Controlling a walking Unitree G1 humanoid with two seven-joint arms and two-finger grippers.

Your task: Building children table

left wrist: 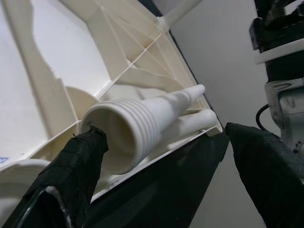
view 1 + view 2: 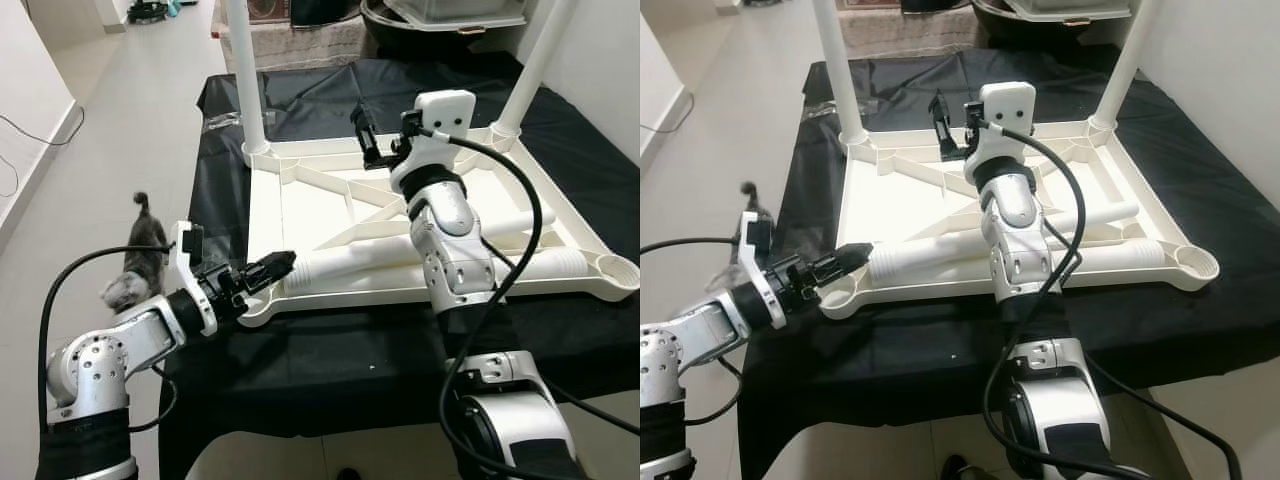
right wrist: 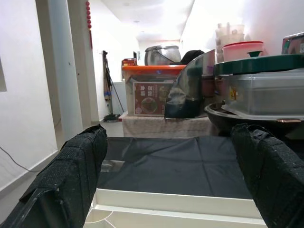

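**Desk:** White plastic is what dominates — what is it?

**Photographer:** An upturned children's table (image 2: pixel 330 215), underside up, on a worktop (image 2: pixel 560 150) draped in black cloth. Two legs stand upright in its far corners: the far left leg (image 2: pixel 248 90) and the far right leg (image 2: pixel 530 75). Two loose legs lie across the near part of the frame, the back loose leg with its ribbed open end toward the near left corner.

**Desk:** And the robot?

**Photographer:** Its left pincer (image 2: pixel 272 268) is at that near left corner, fingers apart, the ribbed end of the leg between them in the wrist view (image 1: pixel 133 137). Whether they touch it, I cannot tell. The right pincer (image 2: pixel 365 135) hangs above the far edge of the table, fingers (image 3: pixel 71 180) spread wide with nothing between them.

**Desk:** Anything around it?

**Photographer:** A cat (image 2: pixel 135 265) on the tiled floor (image 2: pixel 140 120) to the left, and storage boxes (image 3: pixel 152 95) beyond the worktop.
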